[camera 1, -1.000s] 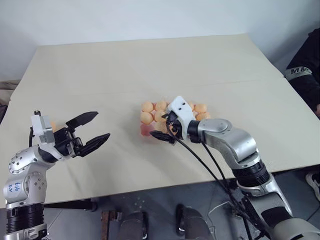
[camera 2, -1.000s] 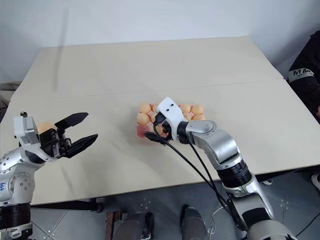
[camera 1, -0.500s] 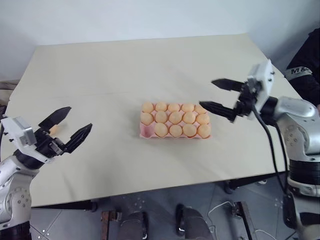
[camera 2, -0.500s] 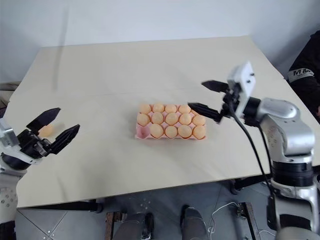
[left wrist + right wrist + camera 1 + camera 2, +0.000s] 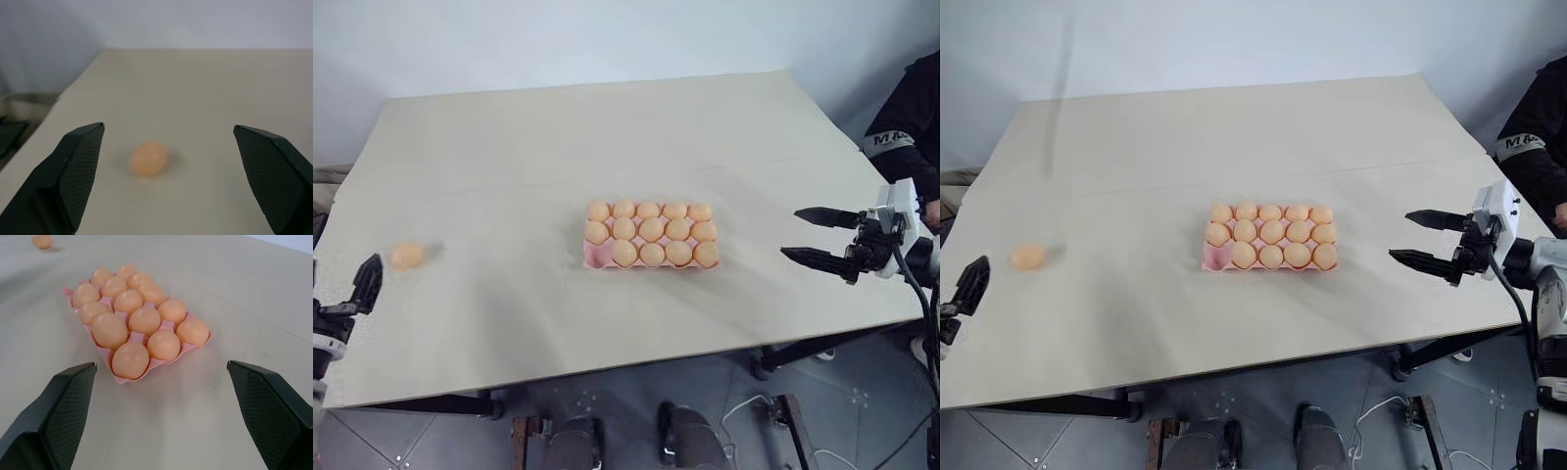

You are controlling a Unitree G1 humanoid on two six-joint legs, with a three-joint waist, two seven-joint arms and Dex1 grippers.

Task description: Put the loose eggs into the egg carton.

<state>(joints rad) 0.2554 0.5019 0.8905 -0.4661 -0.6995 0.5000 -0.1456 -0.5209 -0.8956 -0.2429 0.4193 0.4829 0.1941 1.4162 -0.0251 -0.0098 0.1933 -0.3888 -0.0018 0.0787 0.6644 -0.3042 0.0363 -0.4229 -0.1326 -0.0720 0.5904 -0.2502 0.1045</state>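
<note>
One table (image 5: 558,127) carries everything here, and the egg carton (image 5: 597,257) near its middle serves as the landmark. Fourteen of the carton's fifteen cups look filled with eggs; the single bare pink cup is at the near corner on the robot's left. Well apart from the carton, far out to its left and close to the table's left edge, lies the last loose egg (image 5: 405,256), alone on the bare top. In the left wrist view it sits just ahead of the left gripper (image 5: 168,171), between the lines of the two black fingers spread wide with nothing in them; its long axis seems to run roughly across that gap, though it is too blurred to be sure. The right gripper (image 5: 824,235) hangs on the carton's other side, near the table's right edge, its fingers likewise parted and empty. Judging by this layout, the left arm is much the nearer to the egg.
</note>
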